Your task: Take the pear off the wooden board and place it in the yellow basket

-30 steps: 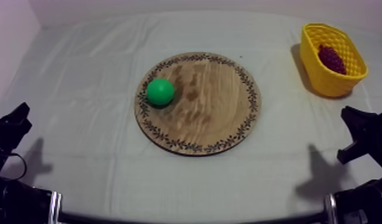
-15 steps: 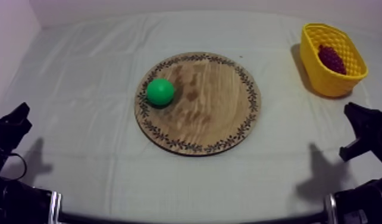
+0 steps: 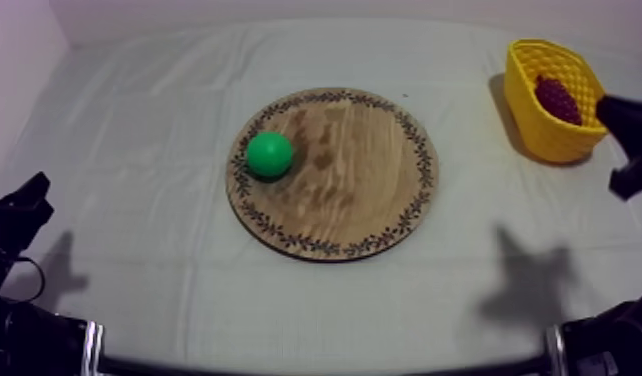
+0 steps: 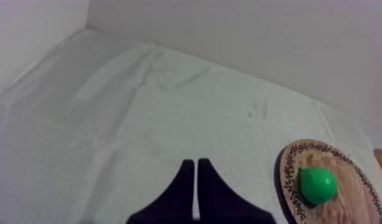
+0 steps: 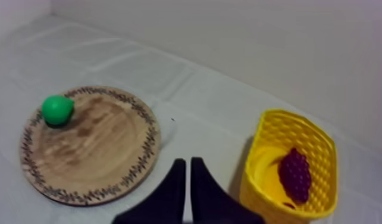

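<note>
A green pear (image 3: 269, 154) lies on the left part of the round wooden board (image 3: 365, 190) in the middle of the table. The yellow basket (image 3: 545, 135) stands at the far right with a bunch of dark grapes (image 3: 557, 98) inside. My right gripper (image 3: 607, 108) hovers just right of the basket; in its wrist view the fingers (image 5: 177, 182) lie together, shut on nothing, between the board (image 5: 104, 143) and the basket (image 5: 262, 179), far from the pear (image 5: 56, 109). My left gripper (image 4: 196, 179) is shut and empty, resting at the table's near left (image 3: 35, 187), with the pear (image 4: 317, 183) well off.
The grey-white cloth (image 3: 145, 130) is bare around the board. A pale wall runs behind the table (image 4: 241, 36). The grapes (image 5: 294, 173) take up part of the basket's floor.
My right arm has lifted from its low spot at the near right and moved back to beside the basket. The left arm, the pear and the board are unmoved.
</note>
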